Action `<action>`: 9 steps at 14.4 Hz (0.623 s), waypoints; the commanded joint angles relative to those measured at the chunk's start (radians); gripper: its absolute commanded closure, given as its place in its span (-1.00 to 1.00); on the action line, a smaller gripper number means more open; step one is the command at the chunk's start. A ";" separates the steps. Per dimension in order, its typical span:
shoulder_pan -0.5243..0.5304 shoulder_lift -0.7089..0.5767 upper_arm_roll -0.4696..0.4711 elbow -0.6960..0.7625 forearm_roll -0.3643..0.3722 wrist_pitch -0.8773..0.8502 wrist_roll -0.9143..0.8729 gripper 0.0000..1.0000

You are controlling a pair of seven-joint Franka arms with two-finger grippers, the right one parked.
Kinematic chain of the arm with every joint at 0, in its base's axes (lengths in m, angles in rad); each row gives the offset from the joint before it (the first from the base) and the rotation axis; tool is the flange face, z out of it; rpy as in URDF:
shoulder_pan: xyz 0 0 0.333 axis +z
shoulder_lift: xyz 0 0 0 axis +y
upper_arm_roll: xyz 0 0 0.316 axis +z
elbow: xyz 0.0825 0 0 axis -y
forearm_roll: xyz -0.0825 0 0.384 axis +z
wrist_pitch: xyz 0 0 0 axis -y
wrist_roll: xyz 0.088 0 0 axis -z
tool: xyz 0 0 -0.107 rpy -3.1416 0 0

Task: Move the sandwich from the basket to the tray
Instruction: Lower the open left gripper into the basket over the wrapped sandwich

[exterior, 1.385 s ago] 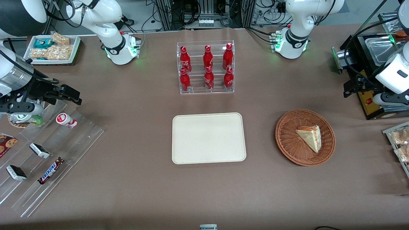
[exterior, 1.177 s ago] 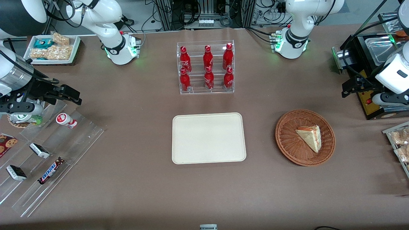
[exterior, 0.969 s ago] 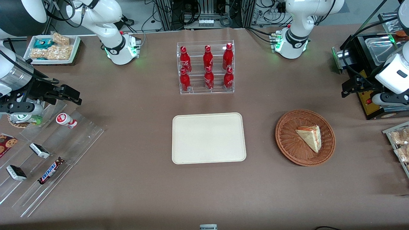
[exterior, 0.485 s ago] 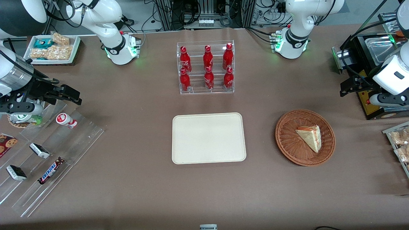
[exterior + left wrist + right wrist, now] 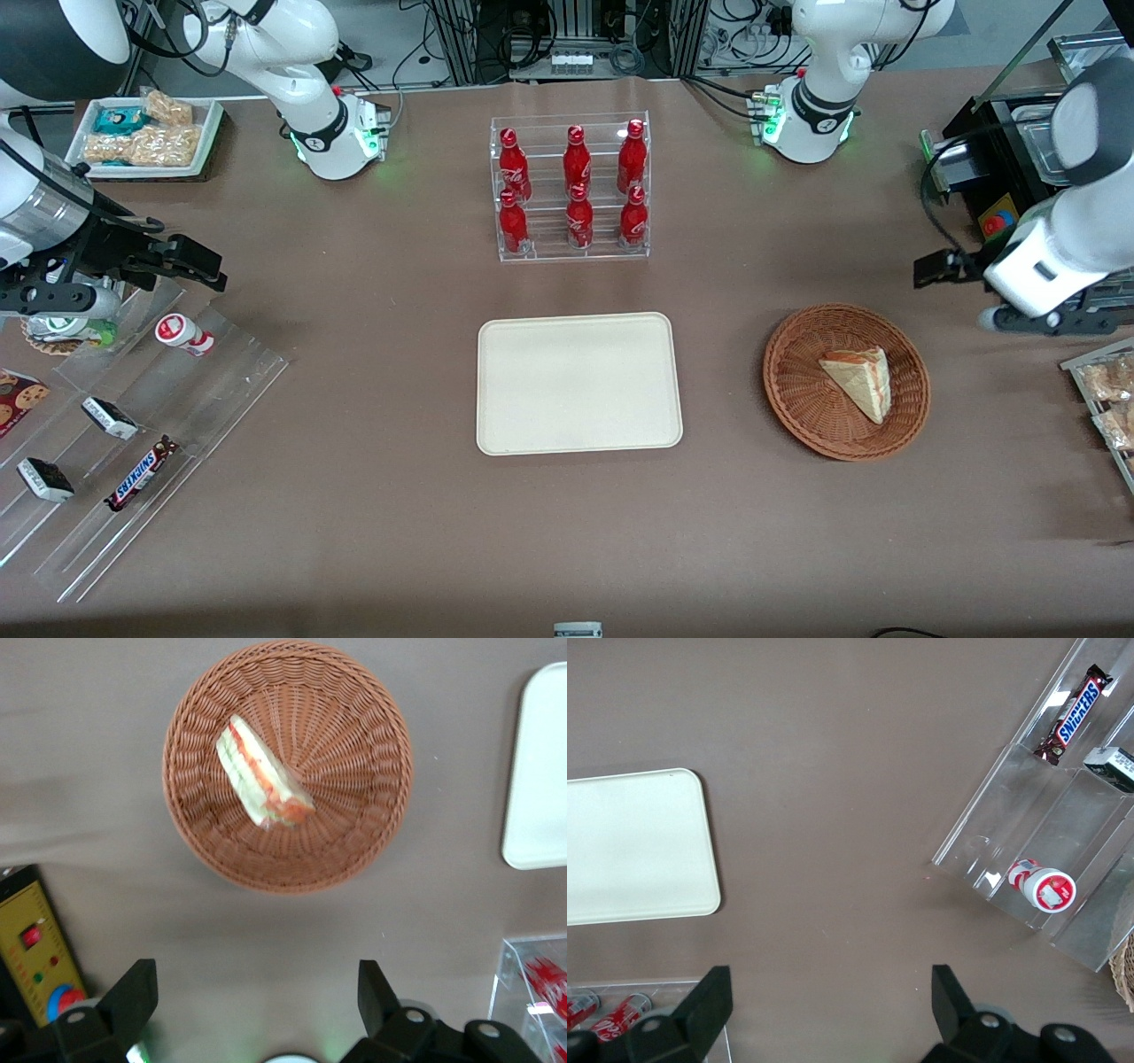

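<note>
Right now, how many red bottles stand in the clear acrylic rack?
6 red bottles in the clear acrylic rack: upper row; lower row, nearer the camera. None looks hidden. The gripper hangs open near the wicker basket.

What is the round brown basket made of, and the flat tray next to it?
The basket looks like woven wicker, with reddish-brown strands. The tray seems smooth, matte cream plastic, though I can't be sure. The open gripper hangs above the table beside the basket.
</note>
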 commanded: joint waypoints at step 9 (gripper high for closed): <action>0.027 0.035 -0.001 -0.409 0.003 0.621 -0.190 -1.00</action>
